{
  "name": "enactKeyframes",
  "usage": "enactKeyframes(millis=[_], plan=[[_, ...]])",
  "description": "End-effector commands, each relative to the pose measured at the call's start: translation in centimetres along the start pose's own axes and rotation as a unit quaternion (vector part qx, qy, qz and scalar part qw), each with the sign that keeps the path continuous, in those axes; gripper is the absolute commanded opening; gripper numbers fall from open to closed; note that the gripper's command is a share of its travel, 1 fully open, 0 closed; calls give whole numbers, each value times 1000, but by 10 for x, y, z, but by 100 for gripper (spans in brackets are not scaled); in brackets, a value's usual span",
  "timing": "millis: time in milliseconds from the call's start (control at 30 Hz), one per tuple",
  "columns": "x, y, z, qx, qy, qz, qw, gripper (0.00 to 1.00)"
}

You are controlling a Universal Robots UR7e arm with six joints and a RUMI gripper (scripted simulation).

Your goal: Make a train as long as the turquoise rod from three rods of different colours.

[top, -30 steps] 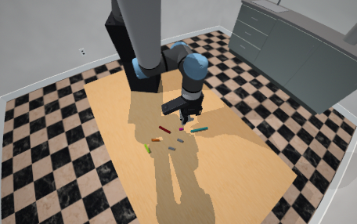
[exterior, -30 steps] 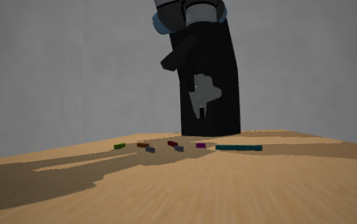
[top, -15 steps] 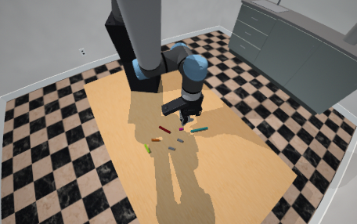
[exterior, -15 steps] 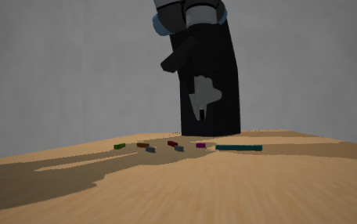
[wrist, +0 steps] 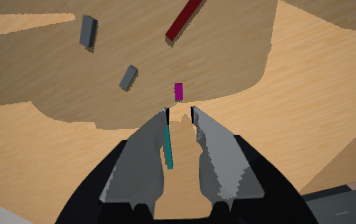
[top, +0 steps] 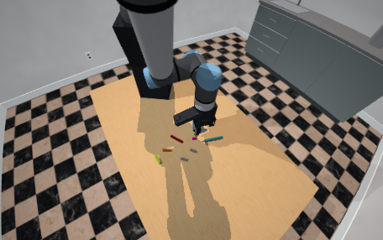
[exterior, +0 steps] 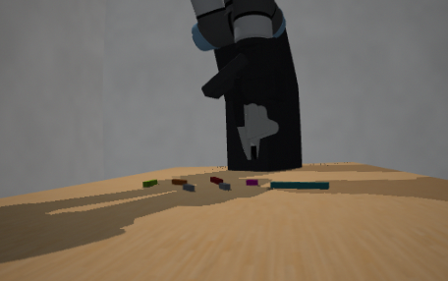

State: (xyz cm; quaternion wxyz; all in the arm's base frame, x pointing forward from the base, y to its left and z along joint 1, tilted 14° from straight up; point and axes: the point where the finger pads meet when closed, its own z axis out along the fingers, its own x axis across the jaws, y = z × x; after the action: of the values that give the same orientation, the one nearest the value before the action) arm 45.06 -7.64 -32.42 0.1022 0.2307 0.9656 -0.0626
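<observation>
Magenta rod [top: 194,138] [exterior: 252,182] [wrist: 179,92] lying flat near the turquoise rod [top: 213,138] [exterior: 300,185] [wrist: 169,148], its long axis running up-down in wrist view. Red rod [top: 176,138] [exterior: 216,180] [wrist: 184,20] slanting, upper right to lower left there. Gripper [top: 197,133] [exterior: 252,158] [wrist: 179,108] hovering above, fingers slightly parted, pinching nothing. Wooden tabletop [top: 260,193] [exterior: 295,236] [wrist: 300,100] carrying shadows; checkered floor and grey cabinets [top: 319,54] showing beyond. Left finger hiding part of turquoise in wrist view; red running out of frame.

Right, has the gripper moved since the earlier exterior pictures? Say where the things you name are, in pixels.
Yes, downward: in the exterior view, the tips of the gripper [top: 196,133] [exterior: 252,158] [wrist: 180,114] now sit closer to the level of the foot of the black pedestal [top: 153,92] [exterior: 289,123] than before.
</observation>
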Motion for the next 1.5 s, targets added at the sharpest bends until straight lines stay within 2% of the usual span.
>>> enactKeyframes(millis=[0,667,1467], plan=[[-1,0,8,0,-1,0,1000,14],[-1,0,29,0,-1,0,1000,14],[-1,0,31,0,-1,0,1000,14]])
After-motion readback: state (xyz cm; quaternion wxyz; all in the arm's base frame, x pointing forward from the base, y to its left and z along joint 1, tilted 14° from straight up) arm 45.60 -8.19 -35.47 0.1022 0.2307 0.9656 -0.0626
